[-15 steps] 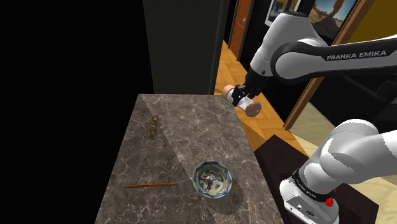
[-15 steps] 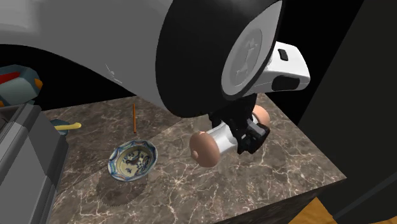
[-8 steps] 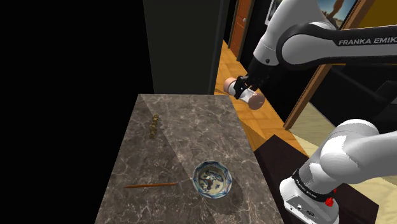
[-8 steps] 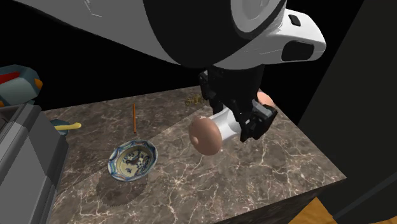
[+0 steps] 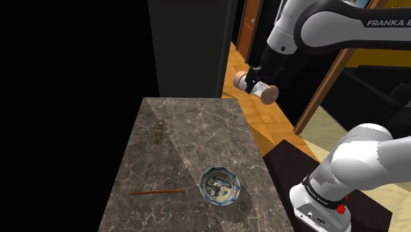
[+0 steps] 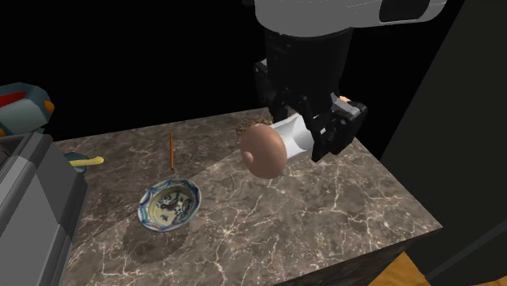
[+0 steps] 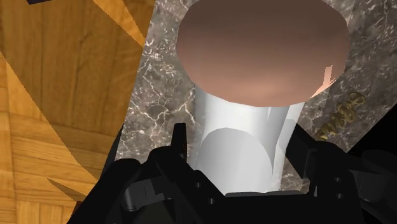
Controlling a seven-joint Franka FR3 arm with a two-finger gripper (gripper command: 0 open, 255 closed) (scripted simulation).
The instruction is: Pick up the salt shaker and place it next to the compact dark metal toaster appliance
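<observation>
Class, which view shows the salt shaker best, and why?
Second exterior view: the salt shaker shows large and side-on, pinkish cap and white body. Shoulder view shows it far off; wrist view, end-on, mostly its cap.

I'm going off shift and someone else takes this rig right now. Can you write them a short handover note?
Gripper: shut on the salt shaker, which lies sideways in its grasp.
Shaker: in the air above the marble counter, touching nothing else.
Toaster: probably the grey appliance at the second exterior view's left edge, past the patterned bowl.
Done: the pickup.
Left: carry the shaker across, set it down beside the appliance, release.
</observation>
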